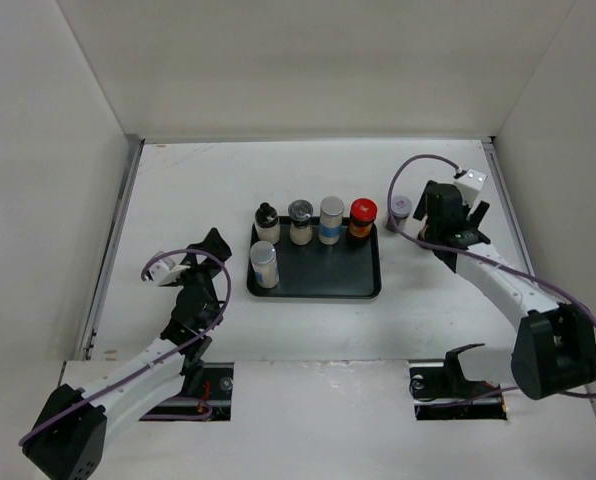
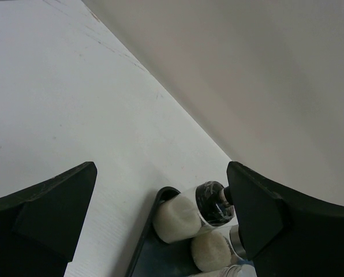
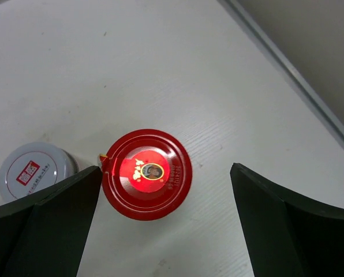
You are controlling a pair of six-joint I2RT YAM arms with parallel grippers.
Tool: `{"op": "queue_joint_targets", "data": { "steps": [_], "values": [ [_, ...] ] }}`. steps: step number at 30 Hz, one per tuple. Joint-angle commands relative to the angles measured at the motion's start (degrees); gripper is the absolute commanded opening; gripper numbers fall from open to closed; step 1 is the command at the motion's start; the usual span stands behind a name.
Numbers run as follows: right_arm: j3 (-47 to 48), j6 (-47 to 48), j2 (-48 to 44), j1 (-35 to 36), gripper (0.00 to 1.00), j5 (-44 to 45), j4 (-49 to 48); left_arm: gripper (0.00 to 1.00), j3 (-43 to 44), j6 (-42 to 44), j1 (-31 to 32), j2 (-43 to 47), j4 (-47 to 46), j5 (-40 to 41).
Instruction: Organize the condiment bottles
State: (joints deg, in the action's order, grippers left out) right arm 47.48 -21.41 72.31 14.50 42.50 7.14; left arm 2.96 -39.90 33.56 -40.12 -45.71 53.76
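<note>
The right gripper (image 3: pixel 166 168) has its jaws wide apart above a red-lidded jar (image 3: pixel 147 174) on the bare table (image 3: pixel 160 69), the round lid with its small printed badge just beside one finger and a white-lidded jar (image 3: pixel 36 172) with a red label near it. The left gripper (image 2: pixel 160 173) is likewise spread wide on nothing, facing a corner of the black tray (image 1: pixel 318 285). That tray carries a back row of black-capped bottle (image 1: pixel 267 222), grey-capped bottle (image 1: pixel 300 221), blue-banded bottle (image 1: pixel 331 219) and brown red-capped jar (image 1: pixel 363 218), with a white bottle (image 1: pixel 264 264) in front at left. From above the right arm hides the jar below its fingers, and its wrist view shows lids only.
</note>
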Motion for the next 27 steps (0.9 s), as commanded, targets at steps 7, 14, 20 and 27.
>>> {"op": "queue_joint_targets", "data": {
  "steps": [7, 14, 20, 27],
  "values": [
    [-0.82, -1.00, 5.20, -1.54, 1.00, -9.81, -8.80, 1.00, -4.72, -0.35, 0.14, -1.10, -3.59, -0.14],
    [-0.64, -1.00, 8.10, -3.38, 1.00, -8.75, -9.94, 1.00, -4.98, -0.27, 0.23, -1.10, -4.21, -0.14],
    [-1.25, -1.18, 7.32, -4.35, 0.76, -8.40, -11.27, 1.00, -5.07, -0.18, 0.41, -1.10, -4.29, -0.14],
    [-4.41, 0.75, -4.27, 0.38, 0.63, -2.60, -9.16, 1.00, -4.81, -0.27, 0.49, -1.63, -4.47, -0.93]
  ]
}}
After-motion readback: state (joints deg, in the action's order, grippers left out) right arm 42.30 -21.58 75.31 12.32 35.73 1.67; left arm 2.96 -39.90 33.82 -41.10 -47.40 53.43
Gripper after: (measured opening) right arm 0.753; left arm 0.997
